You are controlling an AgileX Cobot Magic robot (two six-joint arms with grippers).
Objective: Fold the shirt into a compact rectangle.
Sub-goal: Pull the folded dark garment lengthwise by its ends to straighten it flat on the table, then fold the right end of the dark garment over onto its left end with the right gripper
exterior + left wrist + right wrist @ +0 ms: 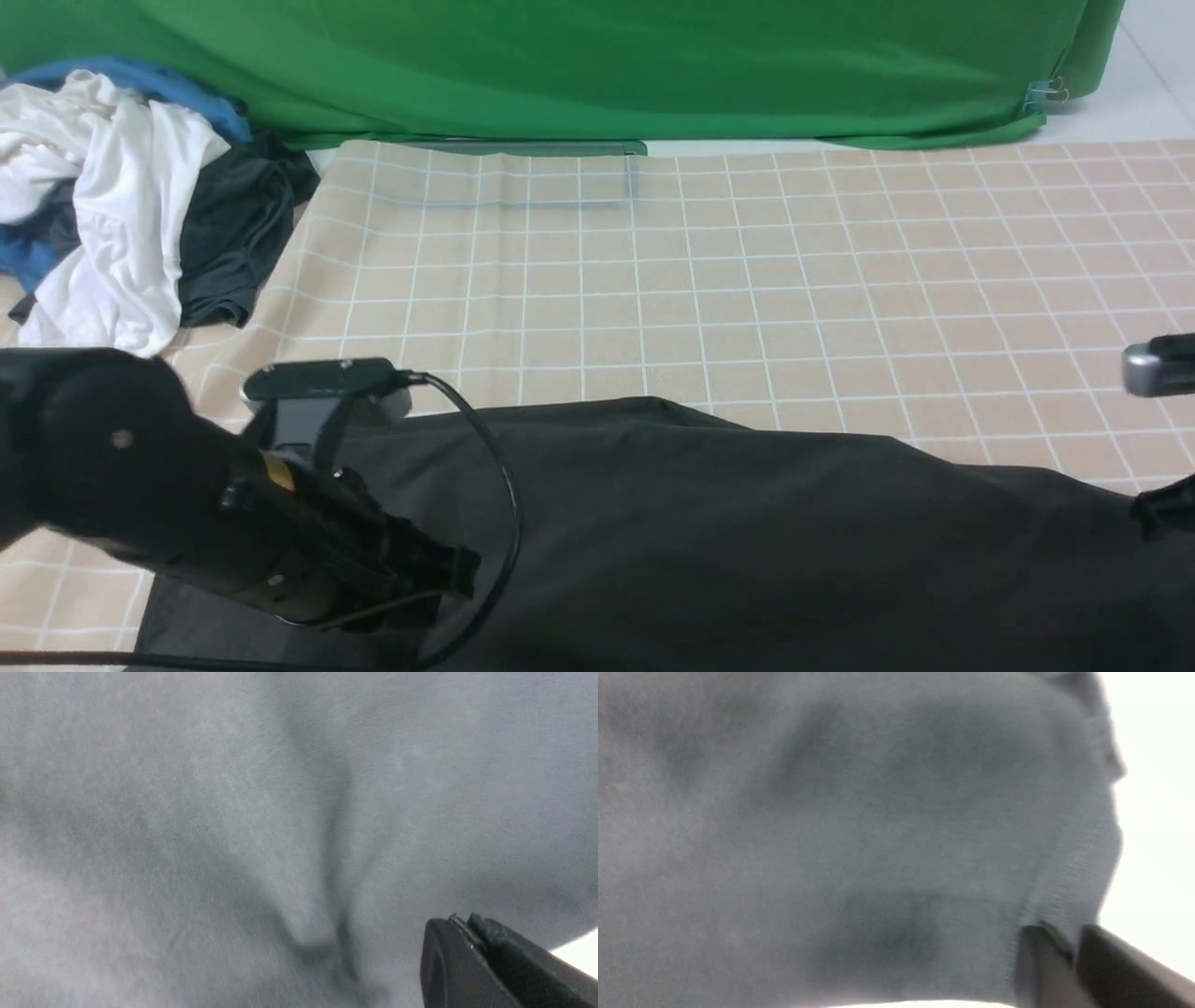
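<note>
Right pincer (1069,947) slightly open over ribbed edge of shirt (831,835); left pincer (460,926) sitting shut over shirt, hold unclear; shirt lying across checked counter (747,280).

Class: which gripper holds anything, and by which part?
The right gripper is slightly open over the shirt's ribbed edge, not pinching it; the left gripper appears shut on plain shirt fabric, exact spot unclear.

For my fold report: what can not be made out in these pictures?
- Outline of the shirt: front view, frame edge and left arm cut it; wrist views blur it.
- Left tool: front view, black against dark cloth, tips lost.
- Right tool: front view, frame edge cuts it off.
</note>
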